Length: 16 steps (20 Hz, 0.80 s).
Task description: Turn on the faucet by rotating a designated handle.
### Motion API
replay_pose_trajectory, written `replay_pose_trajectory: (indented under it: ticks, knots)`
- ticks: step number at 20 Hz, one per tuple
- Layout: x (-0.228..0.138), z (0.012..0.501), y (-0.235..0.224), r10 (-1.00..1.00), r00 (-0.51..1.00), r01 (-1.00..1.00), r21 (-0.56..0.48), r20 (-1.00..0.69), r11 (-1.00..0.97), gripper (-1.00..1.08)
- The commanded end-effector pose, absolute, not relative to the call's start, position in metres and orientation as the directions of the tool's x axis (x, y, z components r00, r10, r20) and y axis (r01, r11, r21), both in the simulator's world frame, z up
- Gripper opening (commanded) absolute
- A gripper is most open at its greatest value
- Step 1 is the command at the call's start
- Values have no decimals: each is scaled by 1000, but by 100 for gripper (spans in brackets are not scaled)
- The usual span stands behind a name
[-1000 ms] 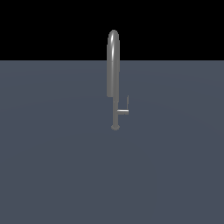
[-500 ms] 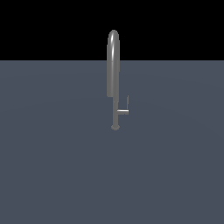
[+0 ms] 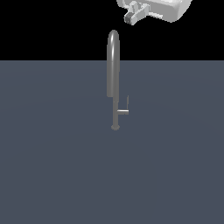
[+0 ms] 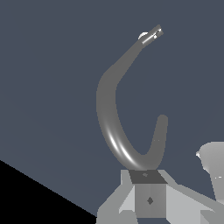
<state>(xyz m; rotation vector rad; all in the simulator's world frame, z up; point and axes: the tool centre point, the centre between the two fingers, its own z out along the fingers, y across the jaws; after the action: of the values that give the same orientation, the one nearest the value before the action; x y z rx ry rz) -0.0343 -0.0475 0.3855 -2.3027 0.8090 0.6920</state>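
Note:
The faucet point(image 3: 113, 65) is a tall slim grey tube with an arched top, standing on a small round base on the dark grey floor. The handle point(image 3: 124, 111) is a short horizontal stub low on the exterior view's right of the tube, with a thin upright rod at its tip. My gripper point(image 3: 130, 18) hangs high above and to the exterior view's right of the arch, apart from it, with its jaws together and empty. In the wrist view the faucet point(image 4: 109, 118) curves away below my gripper point(image 4: 146, 176), and the handle point(image 4: 152, 34) shows far off.
A flat dark grey floor point(image 3: 52, 166) spreads all around the faucet. A pale grey part of my arm point(image 4: 213, 164) shows at the wrist view's edge.
My white hand has come into the exterior view at the top, above and to the right of the faucet. The faucet and handle have not moved.

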Motion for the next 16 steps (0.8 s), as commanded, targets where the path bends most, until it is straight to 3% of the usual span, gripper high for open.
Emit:
replay_pose_trajectory:
  ticks: [1, 16]
  knots:
    - [-22, 371, -52, -371, 633, -727, -358, -679, -585, -100]
    - [34, 260, -75, -250, 291, -949, -246, -924, -196, -100]
